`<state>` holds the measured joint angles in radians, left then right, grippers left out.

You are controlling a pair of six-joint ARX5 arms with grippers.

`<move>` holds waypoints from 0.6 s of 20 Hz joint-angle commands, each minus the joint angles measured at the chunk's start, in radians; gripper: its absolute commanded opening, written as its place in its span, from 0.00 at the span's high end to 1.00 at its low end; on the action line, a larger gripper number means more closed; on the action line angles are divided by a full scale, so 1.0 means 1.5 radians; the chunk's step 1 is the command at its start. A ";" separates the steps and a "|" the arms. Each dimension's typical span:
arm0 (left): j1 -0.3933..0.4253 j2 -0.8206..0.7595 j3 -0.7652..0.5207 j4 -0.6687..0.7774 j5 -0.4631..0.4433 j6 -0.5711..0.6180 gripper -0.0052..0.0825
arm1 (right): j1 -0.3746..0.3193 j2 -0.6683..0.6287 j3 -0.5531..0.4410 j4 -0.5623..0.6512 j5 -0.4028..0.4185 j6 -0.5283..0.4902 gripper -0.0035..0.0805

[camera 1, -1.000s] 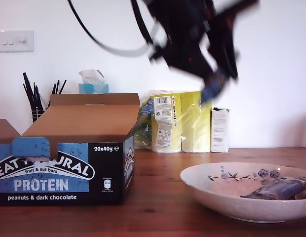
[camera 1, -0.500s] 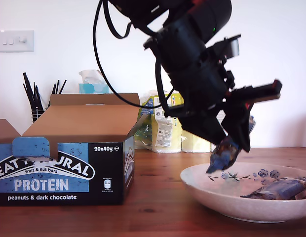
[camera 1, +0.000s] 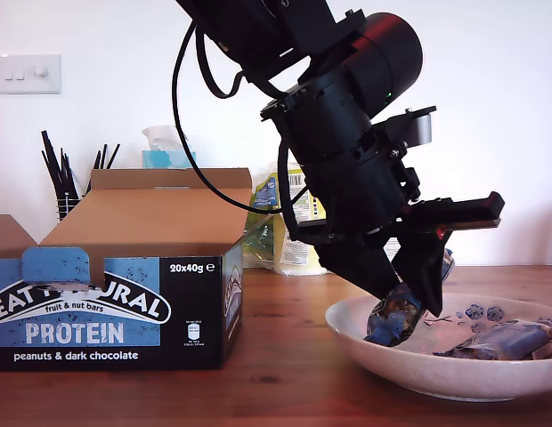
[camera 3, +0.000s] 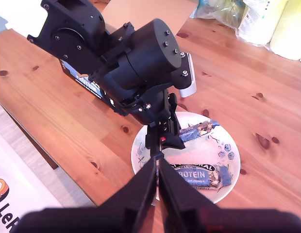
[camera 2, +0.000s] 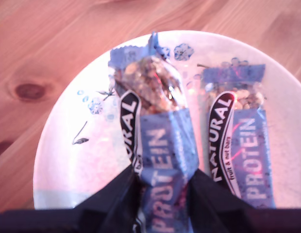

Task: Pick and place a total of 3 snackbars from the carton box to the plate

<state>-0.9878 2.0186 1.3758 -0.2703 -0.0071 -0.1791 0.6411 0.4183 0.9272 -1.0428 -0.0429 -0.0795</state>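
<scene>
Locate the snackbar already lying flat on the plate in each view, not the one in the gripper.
Exterior view: the lying snackbar is in the plate at the view's right, to the right of the held snackbar.
First wrist view: it lies beside the held snackbar in my first gripper.
Second wrist view: it lies on the plate beyond my second gripper.
Shared landmark: the plate's blue flower pattern.
</scene>
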 commanded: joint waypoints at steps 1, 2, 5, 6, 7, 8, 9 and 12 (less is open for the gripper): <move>-0.002 0.013 -0.008 -0.002 0.002 0.004 0.44 | -0.001 -0.002 0.003 0.004 0.000 -0.001 0.97; -0.002 0.013 -0.008 -0.004 0.003 0.005 0.44 | -0.001 -0.002 0.003 0.004 0.000 -0.003 0.97; -0.003 0.013 -0.007 -0.005 0.017 0.009 0.44 | -0.001 -0.002 0.003 0.007 0.000 -0.003 0.97; -0.003 0.012 -0.001 -0.010 0.017 0.009 0.44 | -0.001 -0.002 0.003 0.009 0.000 -0.003 0.97; -0.003 0.010 0.009 -0.020 0.017 0.010 0.46 | -0.001 -0.002 0.003 0.010 0.000 -0.003 0.97; -0.001 0.004 0.025 -0.036 0.017 0.010 0.49 | -0.001 -0.002 0.003 0.012 0.000 -0.003 0.97; 0.000 -0.003 0.050 -0.059 0.017 0.010 0.52 | -0.001 -0.002 0.003 0.014 0.000 -0.003 0.97; 0.000 -0.029 0.139 -0.144 0.023 0.010 0.74 | -0.001 -0.002 0.003 0.027 0.001 -0.003 0.97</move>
<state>-0.9874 2.0167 1.5631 -0.4755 0.0246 -0.1726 0.6411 0.4183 0.9272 -1.0153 -0.0425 -0.0803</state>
